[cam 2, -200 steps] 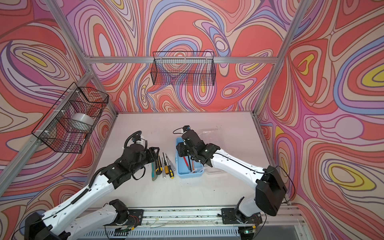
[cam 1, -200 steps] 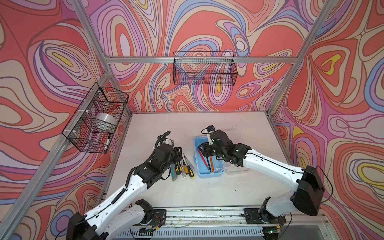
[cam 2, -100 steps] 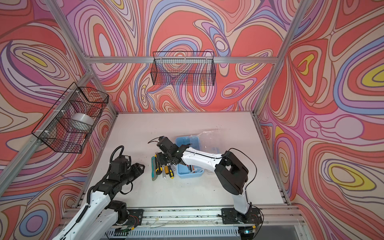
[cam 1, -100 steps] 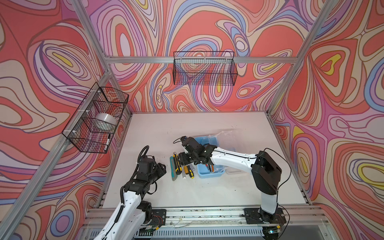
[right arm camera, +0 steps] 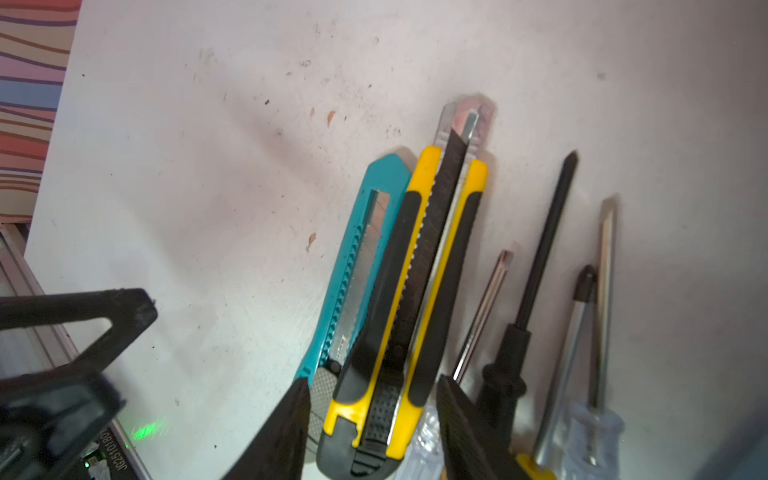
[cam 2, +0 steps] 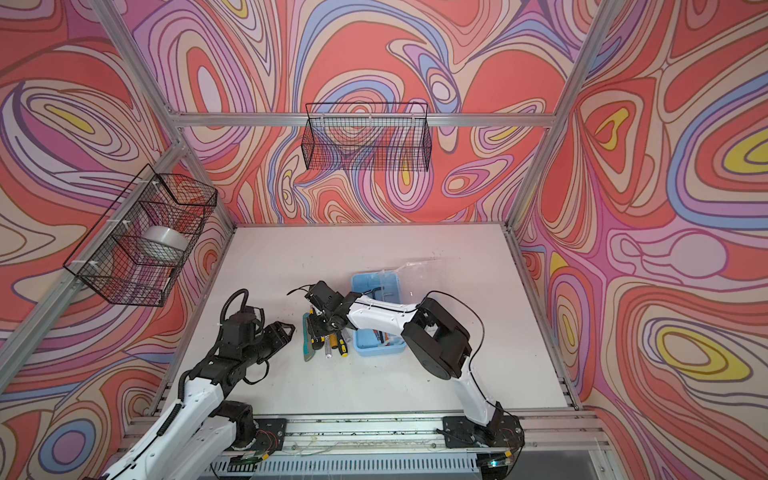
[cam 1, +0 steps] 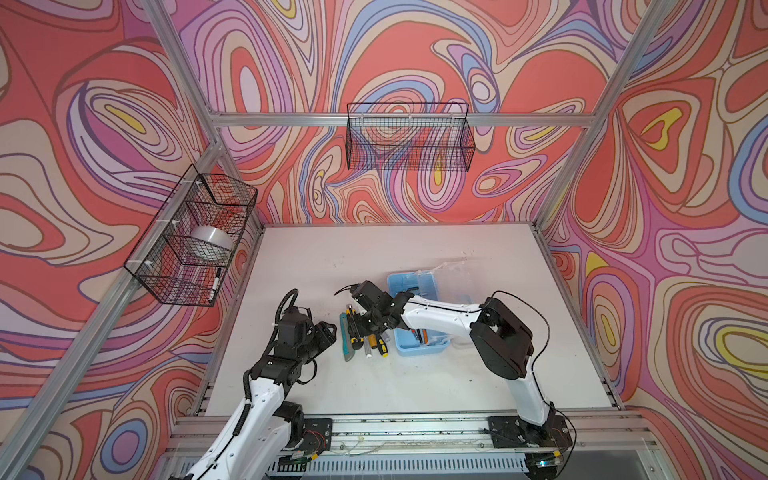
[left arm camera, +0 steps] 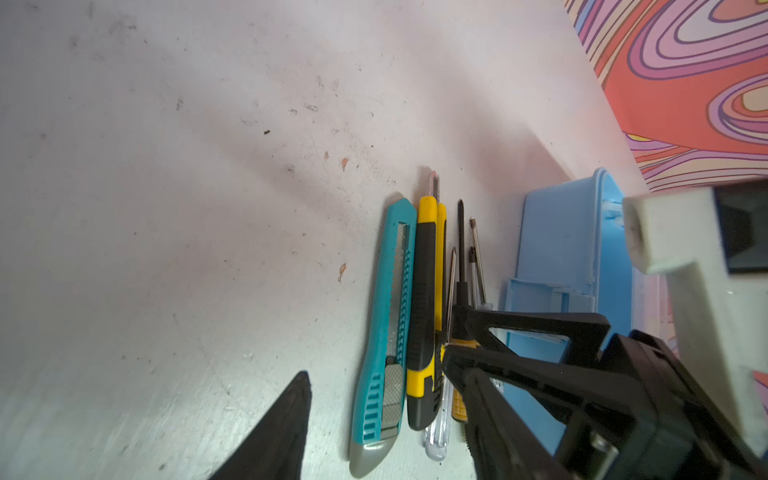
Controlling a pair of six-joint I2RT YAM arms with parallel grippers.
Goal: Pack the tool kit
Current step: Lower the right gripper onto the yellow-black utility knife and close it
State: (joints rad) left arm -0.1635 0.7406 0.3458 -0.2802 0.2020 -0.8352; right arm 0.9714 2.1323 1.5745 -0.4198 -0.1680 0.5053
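Right gripper, jaws spread astride the yellow-and-black plastic utility knife (teal plastic knife touching it): closing could pinch both.

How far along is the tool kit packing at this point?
Done: a few tools lie in the open blue case. In hand: the right end effector straddles the yellow knife on the table, jaws open, no grip yet. Still to do: that knife, the teal knife and the screwdrivers beside the case, then closing the lid.
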